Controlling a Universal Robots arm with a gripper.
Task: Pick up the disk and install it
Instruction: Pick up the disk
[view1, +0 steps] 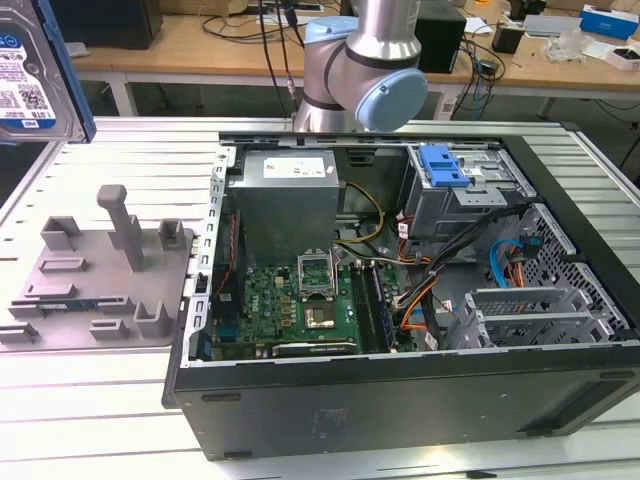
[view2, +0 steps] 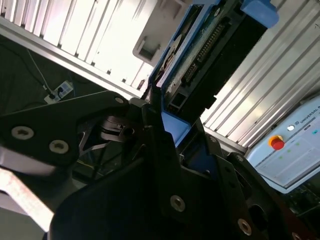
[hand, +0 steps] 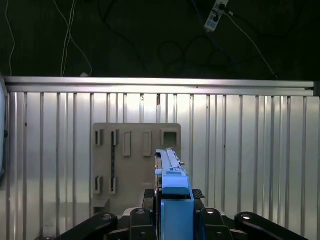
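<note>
At exterior view's left, disk (view1: 25, 75) cropped by frame; end effector (hand: 172, 202) grips it edge-on.

disk (view1: 25, 75) cut by ext. view's left edge, one end hidden in tool (hand: 172, 215), arm (view1: 365, 70) top cropped

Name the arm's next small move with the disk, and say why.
Probably lower the disk at the exterior view's left, over the grey fixture plate. The gripper is shut on the disk, which hangs above the grey fixture plate at the exterior view's left, while the drive cage with its blue latch lies inside the case.
</note>
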